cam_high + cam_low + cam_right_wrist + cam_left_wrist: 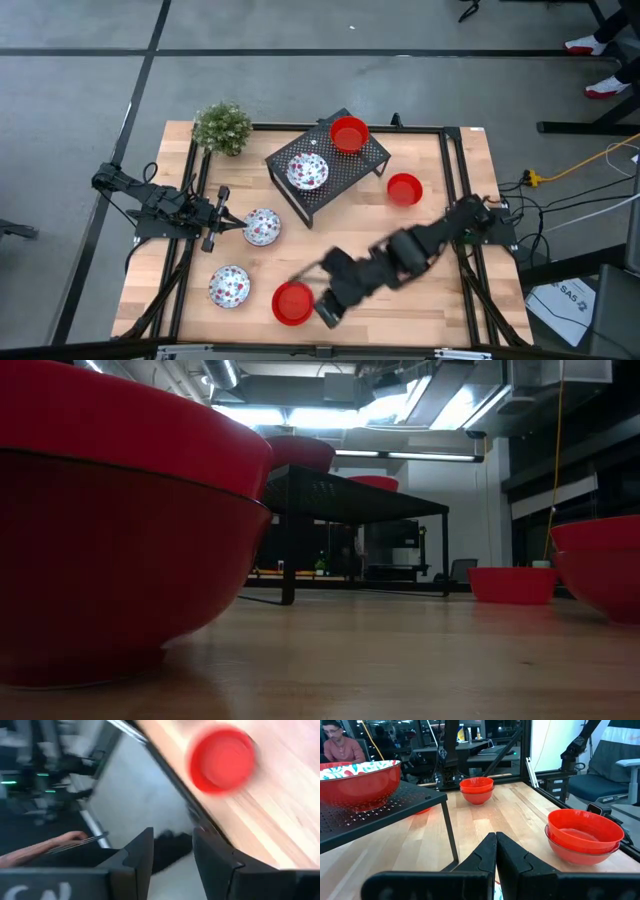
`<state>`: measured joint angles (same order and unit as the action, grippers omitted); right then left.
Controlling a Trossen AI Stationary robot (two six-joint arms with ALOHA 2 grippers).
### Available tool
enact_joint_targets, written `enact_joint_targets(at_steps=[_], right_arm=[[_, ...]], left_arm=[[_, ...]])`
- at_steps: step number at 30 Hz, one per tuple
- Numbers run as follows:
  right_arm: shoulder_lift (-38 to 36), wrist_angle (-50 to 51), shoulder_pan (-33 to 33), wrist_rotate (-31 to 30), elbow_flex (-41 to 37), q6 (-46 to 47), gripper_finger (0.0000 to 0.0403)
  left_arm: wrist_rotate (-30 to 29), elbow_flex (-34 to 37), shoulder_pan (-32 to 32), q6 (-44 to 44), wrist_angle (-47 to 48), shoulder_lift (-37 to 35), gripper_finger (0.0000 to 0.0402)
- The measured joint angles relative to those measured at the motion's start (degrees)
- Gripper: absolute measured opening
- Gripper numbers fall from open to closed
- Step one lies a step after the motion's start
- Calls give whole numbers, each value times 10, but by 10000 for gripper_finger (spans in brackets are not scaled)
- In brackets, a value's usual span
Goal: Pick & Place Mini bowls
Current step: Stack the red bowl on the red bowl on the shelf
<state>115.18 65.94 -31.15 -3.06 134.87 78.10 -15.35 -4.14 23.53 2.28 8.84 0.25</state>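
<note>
two mini bowls sit on the black perforated metal rack (330,165): a glossy red one (348,133) at its far corner and a white bowl with red floral speckles (308,171) toward the near side, so that much looks placed, assuming the rack is the goal. five remain on the pale wooden table (440,310): a plain red bowl (404,189) just right of the rack, a speckled bowl (262,227) left of the rack's near leg, another speckled bowl (229,287) nearer the front edge, a red bowl at the right, hidden under the right arm from above, and a red bowl (292,303) at the front, which in the left wrist view looks like two nested. the right gripper (326,313) is stretched across the table to just beside that front red bowl; its fingers stand apart and empty, the bowl off to one side of them, not between. the left gripper (236,225) rests at the left side, fingers pressed together on nothing, tip close to the nearer speckled bowl. a small green potted plant (222,127) stands at the far left corner. roughly a third done by my reckoning; no bowl is in hand.
</note>
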Motion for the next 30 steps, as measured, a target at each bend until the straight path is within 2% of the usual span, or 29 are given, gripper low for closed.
enact_joint_targets(at_steps=[9, 14, 20, 26, 30], right_arm=[[0, 140, -79, -64, 0, 155, 138], [0, 238, -95, -64, 0, 203, 138], [2, 239, -97, -94, -17, 194, 138], [0, 239, -96, -93, -102, 190, 128], [-35, 240, -91, -77, -187, 192, 115]], left_arm=[[0, 0, 0, 0, 0, 0, 4], [0, 0, 0, 0, 0, 0, 4], [0, 0, 0, 0, 0, 0, 4], [0, 0, 0, 0, 0, 0, 4], [0, 0, 0, 0, 0, 0, 4]])
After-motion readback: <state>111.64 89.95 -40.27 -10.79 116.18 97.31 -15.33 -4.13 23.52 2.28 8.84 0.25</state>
